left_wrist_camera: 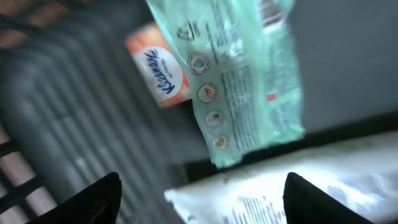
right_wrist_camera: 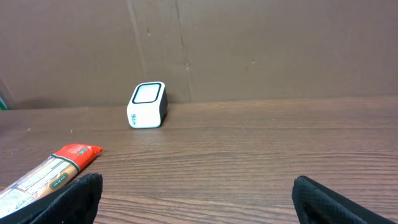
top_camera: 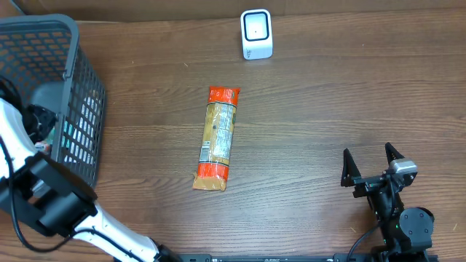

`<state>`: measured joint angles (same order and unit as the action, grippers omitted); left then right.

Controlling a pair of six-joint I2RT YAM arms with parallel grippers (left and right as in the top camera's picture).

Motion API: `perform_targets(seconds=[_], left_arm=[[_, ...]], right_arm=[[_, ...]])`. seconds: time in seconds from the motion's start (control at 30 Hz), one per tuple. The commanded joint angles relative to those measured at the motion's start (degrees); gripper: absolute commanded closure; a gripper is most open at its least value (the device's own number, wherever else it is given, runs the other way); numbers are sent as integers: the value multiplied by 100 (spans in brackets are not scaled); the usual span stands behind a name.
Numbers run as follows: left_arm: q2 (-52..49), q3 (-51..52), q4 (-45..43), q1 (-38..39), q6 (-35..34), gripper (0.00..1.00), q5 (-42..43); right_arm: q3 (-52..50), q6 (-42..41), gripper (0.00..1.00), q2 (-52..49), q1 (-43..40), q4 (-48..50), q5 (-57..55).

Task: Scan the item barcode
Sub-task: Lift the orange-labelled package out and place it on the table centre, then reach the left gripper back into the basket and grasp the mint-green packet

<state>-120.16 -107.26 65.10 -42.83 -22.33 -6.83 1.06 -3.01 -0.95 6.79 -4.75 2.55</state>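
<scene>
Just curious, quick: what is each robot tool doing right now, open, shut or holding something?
Left tool: open, inside the dark plastic basket, holding nothing.
Right tool: open, empty.

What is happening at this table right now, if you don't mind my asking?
The left pincer is down in the grey basket, open over a white packet, with a green packet and a Kleenex pack beyond. The right pincer sits open and empty at the near side of the table. An orange-ended packet lies on the table short of the white scanner; nothing is being scanned yet.
</scene>
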Motion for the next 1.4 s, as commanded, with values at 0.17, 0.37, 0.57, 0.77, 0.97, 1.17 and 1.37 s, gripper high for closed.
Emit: perform_targets(seconds=[0.17,0.37,0.57,0.77,0.97,1.17,1.37], left_arm=[[-1040,17,-149,101,-107,27,-155],[-1235,17,-378,103,-94,41,-155],[-1222,15,-450,101,61,96,-195],[-887,-90,-361,157,173,96,-107],[-514,-90,-402,160,39,38,184],[-457,-92,-433,160,-455,28,188],[-444,-50,-876,160,-981,0,-66]], right_arm=[[-59,-15,0,24,-11,15,-9],[-59,-15,0,24,-11,15,-9],[-59,-15,0,24,-11,15,-9],[-59,-15,0,24,-11,15,-9],[-59,-15,0,24,-11,15,-9],[-59,-15,0,24,-11,15,-9],[-59,-15,0,24,-11,15,-9]])
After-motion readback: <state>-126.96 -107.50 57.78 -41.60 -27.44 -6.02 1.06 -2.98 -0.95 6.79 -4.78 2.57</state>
